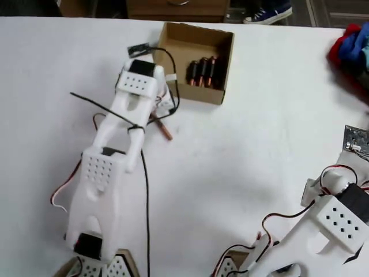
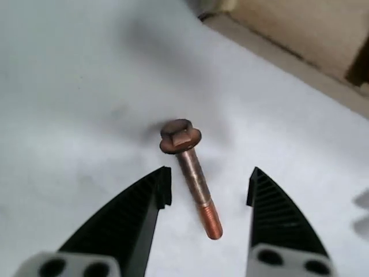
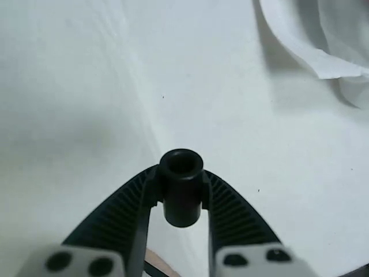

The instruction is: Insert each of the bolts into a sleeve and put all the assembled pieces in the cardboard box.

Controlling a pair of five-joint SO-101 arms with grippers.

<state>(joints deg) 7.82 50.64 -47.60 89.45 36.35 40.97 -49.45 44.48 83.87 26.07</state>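
Resting on the table (image 1: 259, 144), the cardboard box (image 1: 190, 93) holds assembled pieces (image 1: 203, 72), while beside it the left gripper (image 2: 209, 178) hangs spread astride a loose bolt (image 2: 193, 173), seemingly to grasp it, and the right gripper (image 3: 181, 186) pinches a black sleeve (image 3: 182, 164), open end exposed, likely awaiting that bolt.

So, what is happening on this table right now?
Bolts get paired with sleeves here. The left gripper is open over a copper bolt that lies on the table beside the box, with one finger on each side of it. The right gripper is shut on a black sleeve. Three assembled pieces already lie in the box.
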